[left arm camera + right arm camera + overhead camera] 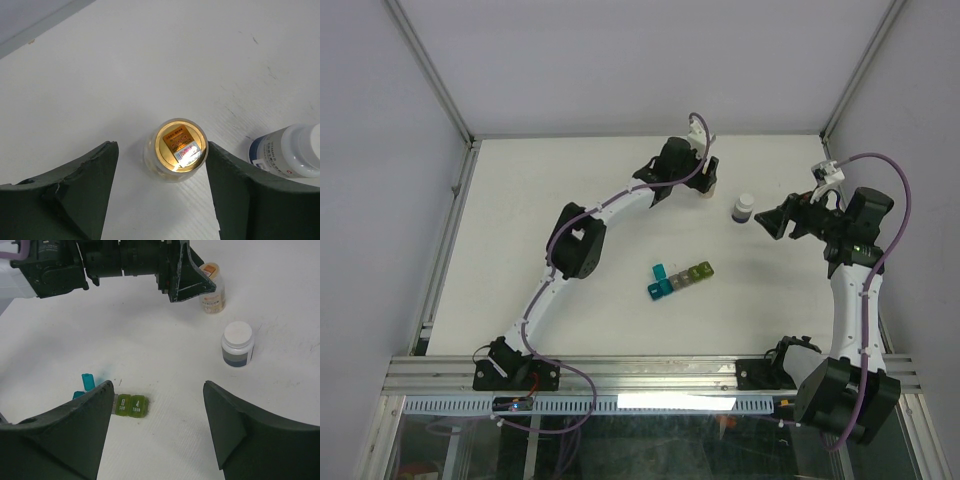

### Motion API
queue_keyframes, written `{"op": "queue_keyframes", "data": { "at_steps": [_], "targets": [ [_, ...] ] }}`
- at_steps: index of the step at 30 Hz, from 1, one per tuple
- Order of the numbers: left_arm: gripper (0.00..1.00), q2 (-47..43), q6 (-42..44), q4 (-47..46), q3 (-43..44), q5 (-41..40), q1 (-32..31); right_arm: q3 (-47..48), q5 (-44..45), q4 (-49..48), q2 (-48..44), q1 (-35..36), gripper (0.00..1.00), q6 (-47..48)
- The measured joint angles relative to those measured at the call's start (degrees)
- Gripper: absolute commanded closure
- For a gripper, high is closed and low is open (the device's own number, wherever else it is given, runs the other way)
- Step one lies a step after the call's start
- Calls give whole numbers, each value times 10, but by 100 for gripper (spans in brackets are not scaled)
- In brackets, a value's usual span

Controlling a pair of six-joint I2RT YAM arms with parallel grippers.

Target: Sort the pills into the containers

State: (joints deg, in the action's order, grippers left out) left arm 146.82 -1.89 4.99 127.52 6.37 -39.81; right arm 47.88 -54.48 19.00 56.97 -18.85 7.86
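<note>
The containers (678, 280) are a short strip of coloured compartments in mid-table, with one teal lid (658, 271) flipped up. In the right wrist view its green end (131, 406) lies beside my left finger. No loose pills show. My left gripper (161, 150) hangs open over the tan-capped clear bottle (175, 150). The right finger (225, 170) is close against the cap and the left finger (95, 170) stands well apart from it. From above, this gripper (702, 180) is at the far middle. My right gripper (157, 390) is open and holds nothing.
A white bottle with a white cap (744, 208) stands just right of the tan-capped bottle (705, 190), with the right gripper (768, 220) close beside it. It also shows in both wrist views: white-capped bottle (292, 152), white-capped bottle (237, 344). Walls enclose the table on three sides.
</note>
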Motion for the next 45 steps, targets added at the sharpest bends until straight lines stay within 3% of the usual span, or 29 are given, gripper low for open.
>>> {"op": "queue_keyframes", "data": {
  "at_steps": [5,11,14,16,23,26,30,36,45],
  "targets": [
    [38,33,0,-3,15,-1,-3,-2,-3,-5,0,0,25,0],
    [81,57,-2,-7,30,-4,-11,-10,-6,-9,0,0,25,0],
    [93,54,0,-12,24,-2,-11,-10,-16,-10,0,0,25,5],
    [99,25,0,-27,-27,1,-11,-14,-32,-12,0,0,25,19],
    [100,-235,-26,-125,-375,63,-11,-21,-86,-6,-4,42,15,149],
    [100,-357,-63,-226,-494,106,-11,-20,-112,-2,-4,91,15,237],
    [100,-444,-137,-392,-591,137,-12,-6,-137,3,9,129,15,299],
    [100,-421,-278,-526,-636,137,-18,-4,-81,-50,15,158,14,297],
    [100,-392,-373,-531,-637,85,-60,-38,53,-142,35,228,14,280]
  ]
}}
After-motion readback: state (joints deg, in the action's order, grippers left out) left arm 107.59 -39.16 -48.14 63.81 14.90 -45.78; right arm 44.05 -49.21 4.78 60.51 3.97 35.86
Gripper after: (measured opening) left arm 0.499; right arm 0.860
